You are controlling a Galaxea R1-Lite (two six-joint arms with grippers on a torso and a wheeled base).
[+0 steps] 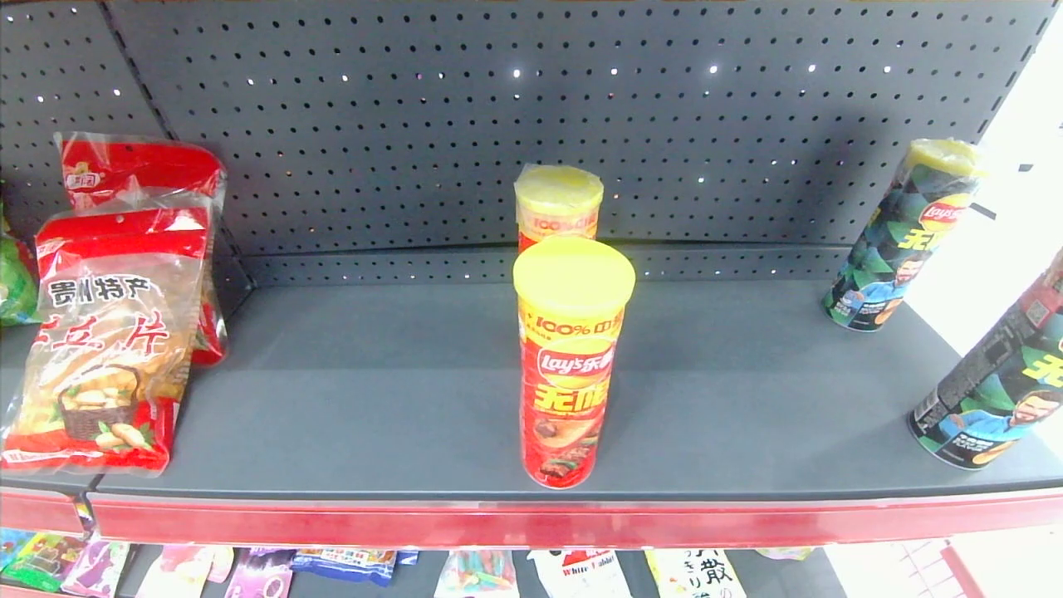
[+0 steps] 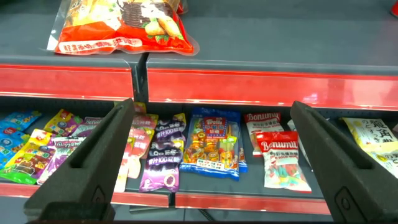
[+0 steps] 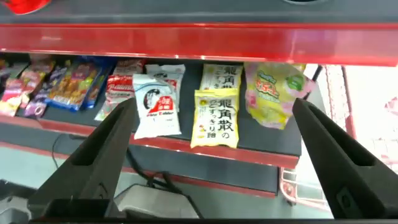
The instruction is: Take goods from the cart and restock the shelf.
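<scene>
- My left gripper [image 2: 208,174] is spread wide, with nothing held between its jaws.
- Its two dark fingers [image 2: 93,165] are straight, flat-sided bars that stretch forward from my wrist and stand well apart.
- My right gripper [image 3: 208,168] is spread just as wide and is also holding nothing.
- Its dark fingers [image 3: 339,155] likewise reach straight forward, well apart from each other.

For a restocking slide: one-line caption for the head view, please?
A red, yellow-lidded chip canister stands before its twin on a grey shelf, red snack bags left, dark canisters right.
</scene>
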